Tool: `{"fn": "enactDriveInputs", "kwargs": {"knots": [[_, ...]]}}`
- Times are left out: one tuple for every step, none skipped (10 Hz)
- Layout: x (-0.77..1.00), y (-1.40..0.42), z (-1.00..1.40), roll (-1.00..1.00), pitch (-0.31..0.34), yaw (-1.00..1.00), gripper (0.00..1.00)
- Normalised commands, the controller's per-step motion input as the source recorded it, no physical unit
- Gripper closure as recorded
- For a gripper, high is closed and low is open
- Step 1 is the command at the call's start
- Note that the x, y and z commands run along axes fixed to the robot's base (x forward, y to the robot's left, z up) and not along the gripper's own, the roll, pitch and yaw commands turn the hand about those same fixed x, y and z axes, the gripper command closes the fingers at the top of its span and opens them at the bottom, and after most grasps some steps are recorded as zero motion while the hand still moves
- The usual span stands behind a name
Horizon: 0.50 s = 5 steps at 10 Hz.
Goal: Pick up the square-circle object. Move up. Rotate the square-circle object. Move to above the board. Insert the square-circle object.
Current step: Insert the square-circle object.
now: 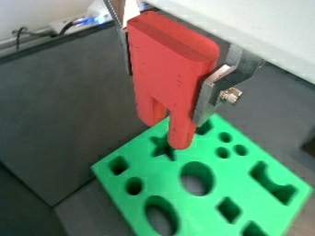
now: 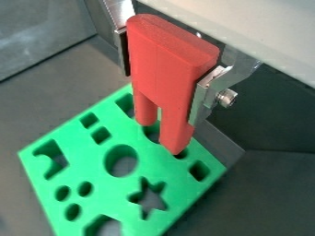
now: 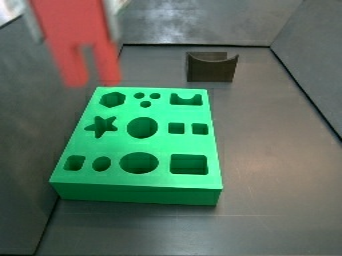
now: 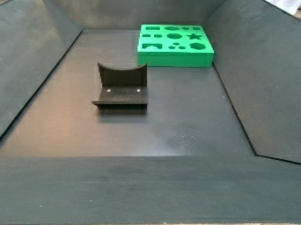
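Observation:
The gripper (image 1: 164,92) is shut on the square-circle object (image 1: 167,64), a red piece with two prongs that point down at the board (image 1: 157,180). Both wrist views show the silver fingers (image 2: 204,97) clamping its narrow ends, also in the wrist view with the gripper (image 2: 160,90) over the green board (image 2: 87,161). In a side view the red piece (image 3: 74,40) hangs blurred above the far left end of the board (image 3: 163,145), clear of it; only the gripper's fingertips are in frame there. In a side view the board (image 4: 177,59) lies at the far end, with no gripper or piece in view.
The dark fixture (image 3: 211,65) stands on the floor beyond the board; it sits mid-floor in a side view (image 4: 120,86). Sloping dark walls (image 4: 35,79) enclose the floor on all sides.

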Motion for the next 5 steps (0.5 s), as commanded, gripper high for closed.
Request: {"fn": "enactDriveInputs", "kwargs": {"knots": [[-0.11, -0.44, -0.87, 0.20, -0.140, 0.00, 1.00], [0.00, -0.31, -0.95, 0.03, -0.163, -0.08, 1.00], [0.00, -0.07, -0.91, -0.01, -0.141, -0.01, 1.00], [0.00, 0.00, -0.89, 0.00, -0.111, 0.00, 1.00], [0.00, 0.00, -0.86, 0.02, -0.074, 0.01, 1.00]]}}
